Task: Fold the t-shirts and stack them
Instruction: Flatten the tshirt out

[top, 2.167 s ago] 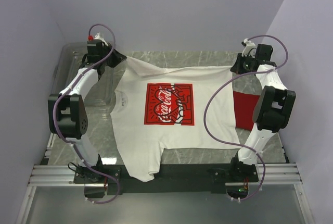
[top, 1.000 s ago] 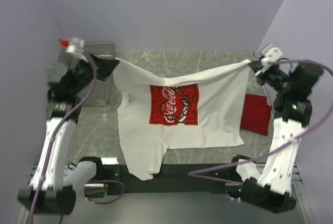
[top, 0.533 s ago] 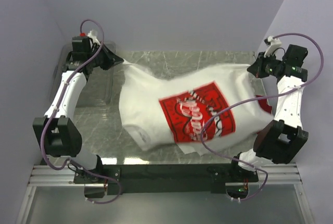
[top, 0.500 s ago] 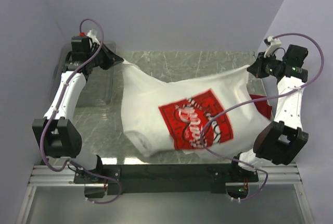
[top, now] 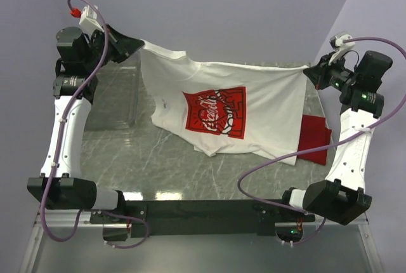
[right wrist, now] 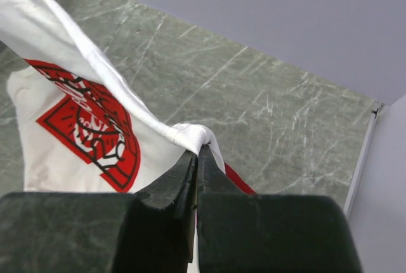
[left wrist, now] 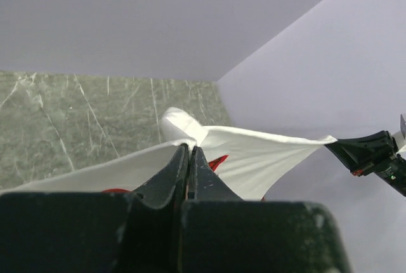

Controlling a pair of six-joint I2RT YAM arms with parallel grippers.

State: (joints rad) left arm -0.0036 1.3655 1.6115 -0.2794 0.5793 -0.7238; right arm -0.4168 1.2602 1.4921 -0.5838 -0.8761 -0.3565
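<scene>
The white t-shirt (top: 266, 98) with the red Coca-Cola print (top: 214, 112) hangs stretched between both grippers, raised above the table, its lower part trailing on the marble. My left gripper (top: 141, 46) is shut on its far-left edge; in the left wrist view (left wrist: 189, 148) the jaws pinch white cloth (left wrist: 254, 159). My right gripper (top: 307, 73) is shut on its far-right edge; the right wrist view (right wrist: 198, 150) shows a bunched hem (right wrist: 187, 134) in the jaws. The plain red t-shirt (top: 312, 139) lies flat at the right, partly under the white one.
A clear plastic bin (top: 117, 95) stands at the back left under my left arm. The grey marble table (top: 158, 165) ends at a black rail (top: 203, 209) near the arm bases. Walls close in on the left, back and right.
Both grippers have lifted higher and pulled apart, drawing the white t-shirt's top edge tauter, sloping down to the right. The shirt swung and now hangs with the print upright near the middle.
</scene>
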